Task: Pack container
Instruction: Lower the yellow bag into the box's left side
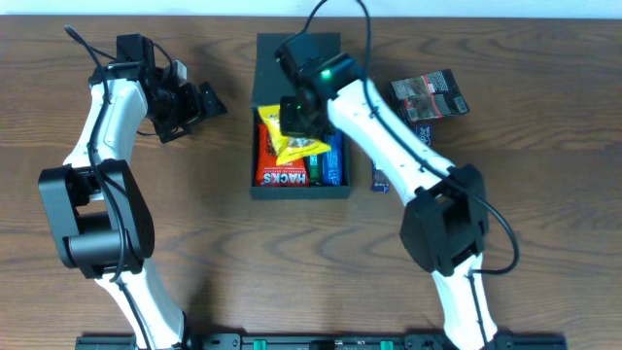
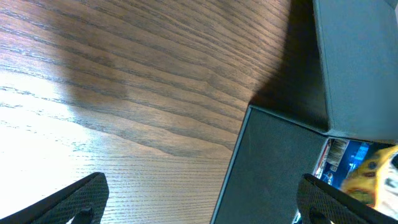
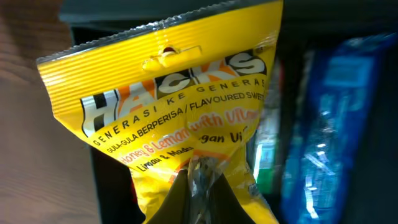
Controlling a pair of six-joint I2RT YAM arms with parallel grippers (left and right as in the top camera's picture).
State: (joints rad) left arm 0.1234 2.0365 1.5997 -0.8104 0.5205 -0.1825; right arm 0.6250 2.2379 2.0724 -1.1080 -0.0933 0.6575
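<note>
A blue bar lies nearest the robot's side of the surface. It is just beside the box's right wall and partly hidden under the right arm.

The box sits at the middle of the surface, between the two arms, and it is open. A red packet lies flat at its near end, and a blue packet runs along its right wall.

The right hand is over the inside of the box, clenched on a yellow packet. In the wrist view its fingers pinch the middle of that packet, whose printed face is turned to the camera. The blue packet is to its right and the dark box wall is behind it. From overhead the yellow packet overlaps the red and blue ones. I cannot tell whether it rests on them or hangs just above.

The left hand is over bare wood, well to the left of the box, and it is released. Its wrist view shows the fingers spread wide, with a corner of the box between and beyond them.

At the far end of the box the lid is folded open. Off to the right a dark packet lies on the surface, apart from the box.
</note>
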